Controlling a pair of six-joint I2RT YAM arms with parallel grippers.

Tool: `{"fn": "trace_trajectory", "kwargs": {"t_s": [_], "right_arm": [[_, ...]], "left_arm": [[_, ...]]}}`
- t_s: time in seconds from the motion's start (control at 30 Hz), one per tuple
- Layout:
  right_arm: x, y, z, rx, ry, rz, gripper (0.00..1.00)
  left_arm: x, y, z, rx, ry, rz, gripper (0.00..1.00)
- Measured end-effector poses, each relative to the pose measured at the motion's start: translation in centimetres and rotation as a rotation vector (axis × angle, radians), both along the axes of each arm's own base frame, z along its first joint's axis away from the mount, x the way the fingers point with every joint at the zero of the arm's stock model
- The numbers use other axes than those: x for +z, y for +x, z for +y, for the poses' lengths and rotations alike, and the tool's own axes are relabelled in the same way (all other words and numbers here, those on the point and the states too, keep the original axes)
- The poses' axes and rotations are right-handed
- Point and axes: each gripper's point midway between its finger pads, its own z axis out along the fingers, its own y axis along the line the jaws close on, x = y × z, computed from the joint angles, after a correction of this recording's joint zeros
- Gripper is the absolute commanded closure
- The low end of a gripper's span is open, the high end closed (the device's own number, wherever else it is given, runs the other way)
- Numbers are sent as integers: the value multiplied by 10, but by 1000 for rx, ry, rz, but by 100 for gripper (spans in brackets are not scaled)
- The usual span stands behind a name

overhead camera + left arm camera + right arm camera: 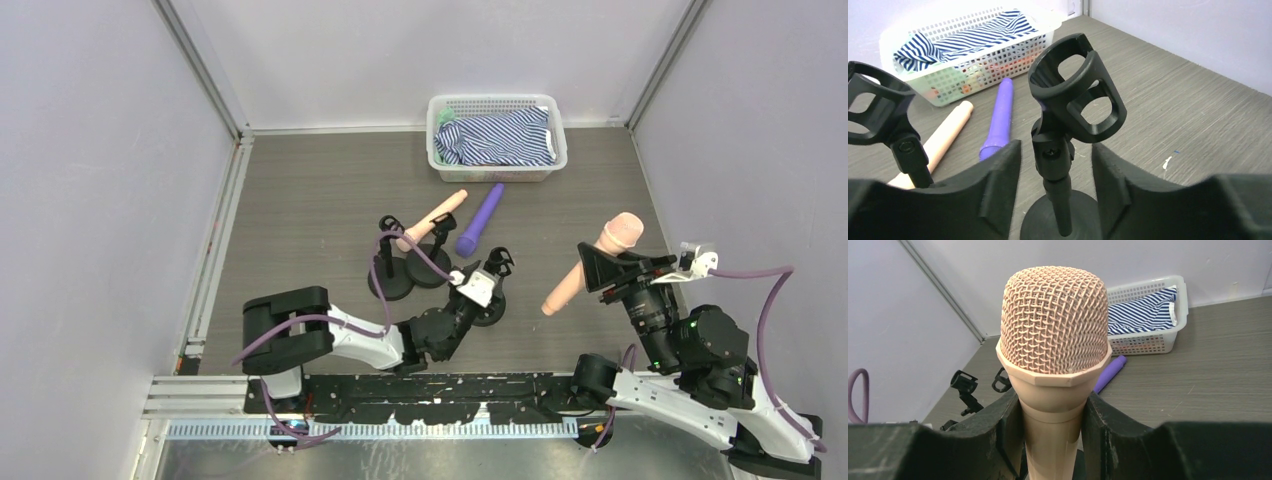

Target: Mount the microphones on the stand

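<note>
– Grey wood-grain desk (300, 190), pale walls around it. At 12 o'clock stands a white basket (497, 101) with a striped cloth (500, 138) inside.

– Where are the microphones?

– One peach microphone (590, 265) is in my right gripper (1053, 410), at about 4 o'clock from the desk centre. Both fingers (1108, 435) press on its handle just under the mesh head, so this gripper is clamped on it. In the top view it is tilted, with the head toward 1 o'clock and the handle end toward 7 o'clock.

– And the other two?

– The second peach microphone (435, 217) and the purple microphone (481, 218) lie on the desk, just beside each other, at 6 o'clock from the basket. Both lie along the line from 1 to 7 o'clock, and the purple one has its thick end toward 7 o'clock. Neither is in a clip.

– The stands?

– I see three, all black. Two stands (388, 270) are close together at the 7 o'clock end of the lying peach one. The third stand (1070, 100) is at 3 o'clock from them, with its clip upright. Its post is between the fingers (993, 185) of my left gripper (1055, 147). These fingers are apart, with a gap on each side of the post, so they touch nothing.
</note>
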Motion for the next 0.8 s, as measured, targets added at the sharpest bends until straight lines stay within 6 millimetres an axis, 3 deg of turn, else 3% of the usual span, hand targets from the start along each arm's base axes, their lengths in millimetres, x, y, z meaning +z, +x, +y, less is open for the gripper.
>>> {"fn": "trace_trajectory", "kwargs": {"t_s": [0.17, 0.33, 0.57, 0.8], "right_arm": [[-3, 0, 0, 1, -14, 6, 99], [-6, 0, 2, 7, -34, 15, 99], [1, -4, -1, 25, -27, 7, 99], [2, -5, 10, 64, -81, 27, 99]], "left_arm": [[-5, -4, 5, -13, -14, -2, 25], [-9, -6, 5, -37, 2, -12, 21], [-3, 4, 1, -114, -6, -29, 23], [2, 19, -2, -194, -5, -54, 33]]}}
